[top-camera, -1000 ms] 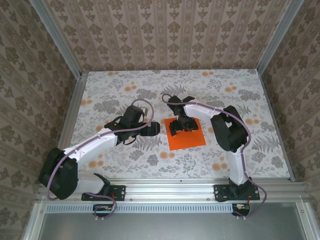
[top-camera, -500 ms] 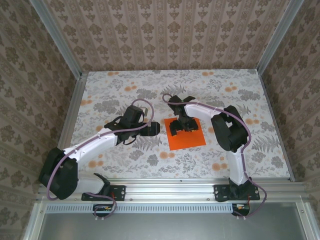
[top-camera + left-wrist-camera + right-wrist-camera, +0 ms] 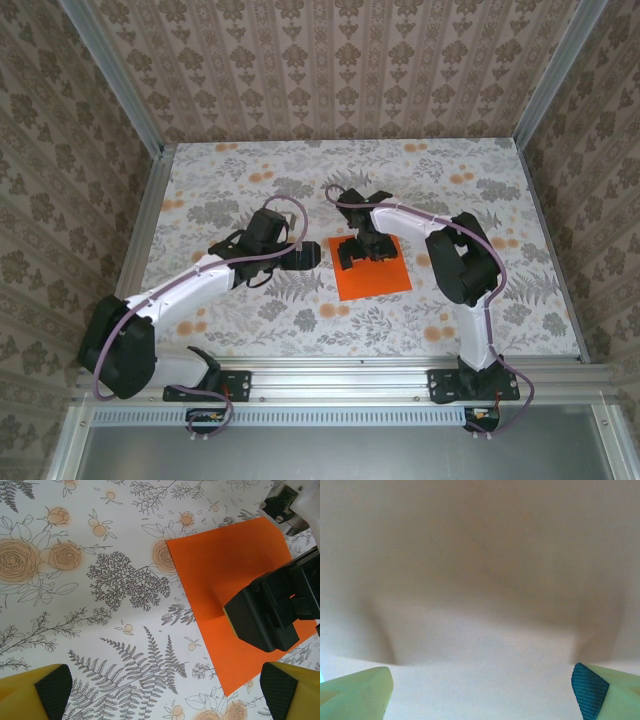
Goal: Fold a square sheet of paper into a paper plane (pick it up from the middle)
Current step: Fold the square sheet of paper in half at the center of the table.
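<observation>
I see the orange sheet (image 3: 383,279) lying directly beneath my spread right gripper (image 3: 361,251), nearer than the spread left gripper (image 3: 306,258).

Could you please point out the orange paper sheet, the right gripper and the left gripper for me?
orange paper sheet (image 3: 376,283): top external view, bare near half.
right gripper (image 3: 362,253): top external view, midway between fingertips.
left gripper (image 3: 166,687): left wrist view, midway between fingertips.

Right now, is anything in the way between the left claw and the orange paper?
Nothing visible is. Bare flowery table lies between the open left gripper and the orange paper at its nearest edge. The paper's middle, though, is covered by the open right gripper, low over it.
</observation>
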Action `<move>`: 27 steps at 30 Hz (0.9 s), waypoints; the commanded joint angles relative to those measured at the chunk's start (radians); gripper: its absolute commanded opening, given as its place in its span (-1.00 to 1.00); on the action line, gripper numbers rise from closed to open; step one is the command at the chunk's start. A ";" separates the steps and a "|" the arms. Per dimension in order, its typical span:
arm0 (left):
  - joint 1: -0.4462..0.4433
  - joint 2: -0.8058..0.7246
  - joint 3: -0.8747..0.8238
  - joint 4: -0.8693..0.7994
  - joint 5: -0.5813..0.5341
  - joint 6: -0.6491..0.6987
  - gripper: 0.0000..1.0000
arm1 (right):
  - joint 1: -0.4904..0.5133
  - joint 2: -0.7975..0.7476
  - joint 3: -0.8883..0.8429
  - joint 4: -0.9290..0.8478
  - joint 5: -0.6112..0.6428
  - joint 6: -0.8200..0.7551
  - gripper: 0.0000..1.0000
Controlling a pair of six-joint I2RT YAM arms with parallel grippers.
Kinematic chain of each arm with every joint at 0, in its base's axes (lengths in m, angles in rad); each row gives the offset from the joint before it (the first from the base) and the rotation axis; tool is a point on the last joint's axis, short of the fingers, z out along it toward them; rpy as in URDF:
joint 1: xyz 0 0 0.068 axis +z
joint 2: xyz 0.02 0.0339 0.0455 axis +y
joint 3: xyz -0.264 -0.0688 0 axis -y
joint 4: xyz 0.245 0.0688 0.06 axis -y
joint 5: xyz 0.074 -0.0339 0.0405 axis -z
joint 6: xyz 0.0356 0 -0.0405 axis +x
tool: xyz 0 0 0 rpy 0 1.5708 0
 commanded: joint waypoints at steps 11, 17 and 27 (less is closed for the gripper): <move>-0.003 0.004 0.035 -0.012 -0.010 0.020 1.00 | -0.006 0.078 -0.061 0.035 -0.020 0.038 0.75; -0.004 0.005 0.042 -0.017 -0.010 0.022 1.00 | -0.006 0.051 -0.050 0.021 0.010 0.041 0.59; -0.004 -0.009 0.047 -0.024 -0.036 0.013 1.00 | -0.006 -0.087 -0.024 0.000 -0.002 0.039 0.12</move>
